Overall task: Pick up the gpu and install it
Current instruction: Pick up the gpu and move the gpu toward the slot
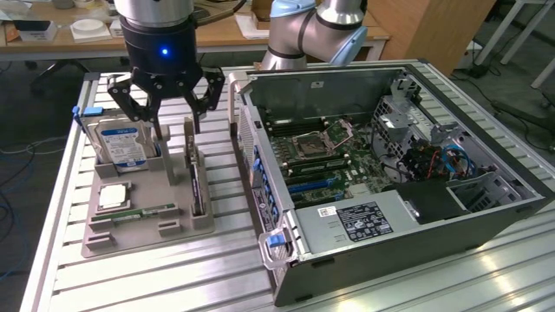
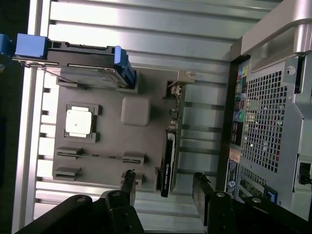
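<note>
Gpu [image 1: 197,190] status: the card stands on its long edge in a slot of the grey parts tray [image 1: 147,242], along the tray side nearest the computer case [image 1: 390,227]. Its body is dark, and a greyish bracket sits at the end farther from the exterior camera. In the wrist view the gpu [image 2: 167,163] reads as a thin dark strip seated in the tray [image 2: 112,141], which puts it outside the case [image 2: 273,122].

My gripper [image 1: 176,130] hangs above the tray with its jaws spread wide and nothing between them. In the wrist view the gripper [image 2: 165,178] straddles one end of the card, with one finger [image 2: 129,178] on either side. A clear gap shows between each finger and the card, so I record no contact.

Other items on the tray:
- A silver hard drive [image 1: 126,146] with a blue-and-white label stands upright at the exterior view's left.
- A square processor [image 1: 114,195] lies flat in its recess.
- A narrow green memory stick [image 1: 139,213] lies just beside the processor.

The case lies open on the slatted aluminium table [image 1: 173,279], at the exterior view's right of the tray, with its motherboard [image 1: 338,162] exposed.
</note>
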Available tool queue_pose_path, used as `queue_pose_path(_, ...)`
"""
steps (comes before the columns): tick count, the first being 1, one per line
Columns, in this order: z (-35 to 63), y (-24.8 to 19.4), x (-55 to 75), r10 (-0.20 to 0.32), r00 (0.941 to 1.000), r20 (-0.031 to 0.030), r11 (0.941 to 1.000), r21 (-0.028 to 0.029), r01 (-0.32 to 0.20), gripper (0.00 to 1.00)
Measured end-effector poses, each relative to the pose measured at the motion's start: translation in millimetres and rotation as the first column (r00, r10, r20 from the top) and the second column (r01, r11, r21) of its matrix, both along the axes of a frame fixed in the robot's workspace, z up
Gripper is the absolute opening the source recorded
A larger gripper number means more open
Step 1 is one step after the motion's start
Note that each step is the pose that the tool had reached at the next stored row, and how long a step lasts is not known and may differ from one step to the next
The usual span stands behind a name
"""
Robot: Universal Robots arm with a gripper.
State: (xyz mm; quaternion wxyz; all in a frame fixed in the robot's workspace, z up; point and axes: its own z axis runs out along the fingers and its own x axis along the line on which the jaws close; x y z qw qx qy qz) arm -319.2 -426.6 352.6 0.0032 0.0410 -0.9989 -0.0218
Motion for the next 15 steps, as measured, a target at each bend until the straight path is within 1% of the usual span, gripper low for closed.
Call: queue_pose_path(15, -7.0, -7.0, 0.0, 0.013, 0.9999, 0.0000, 0.9999, 0.0002, -0.013, 0.59)
